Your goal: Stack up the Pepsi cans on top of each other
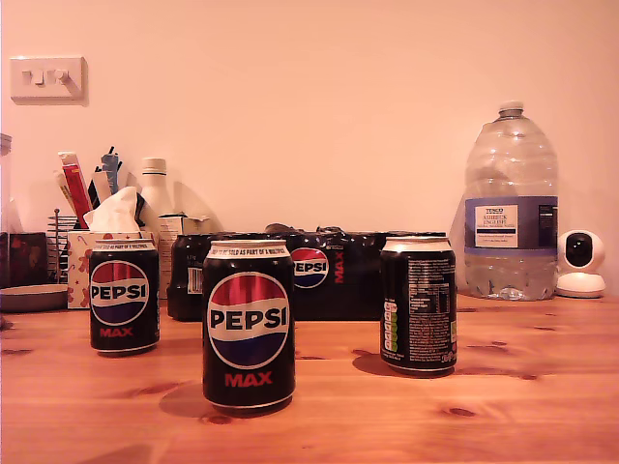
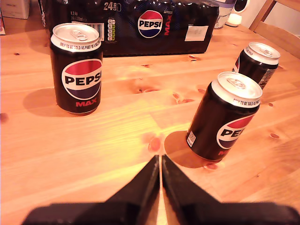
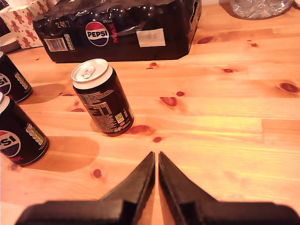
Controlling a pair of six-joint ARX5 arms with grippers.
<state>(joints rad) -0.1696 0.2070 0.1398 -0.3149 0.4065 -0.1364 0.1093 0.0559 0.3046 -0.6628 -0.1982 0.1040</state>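
We are looking across a wide, knotty pine wooden table that is carrying everything here. Toward the exterior view's right, a big clear plastic water bottle with a blue label is standing against the wall, and a wide black shrink-wrapped Pepsi Max multipack is lying along the middle behind the cans.

Three black Pepsi Max cans with silver rims are standing upright on the wood, well apart from one another, none stacked. The front can is sitting nearest the exterior camera, logo facing out. The second can is standing farther back toward the exterior view's left, just in front of a patterned tissue box. The third can is standing toward the exterior view's right, turning its white small print to the camera.

My first gripper is hovering over bare wood with its dark jaws pressed together, clenched on nothing. My second gripper is hanging likewise, its tips nearly meeting and empty, near the small-print can.
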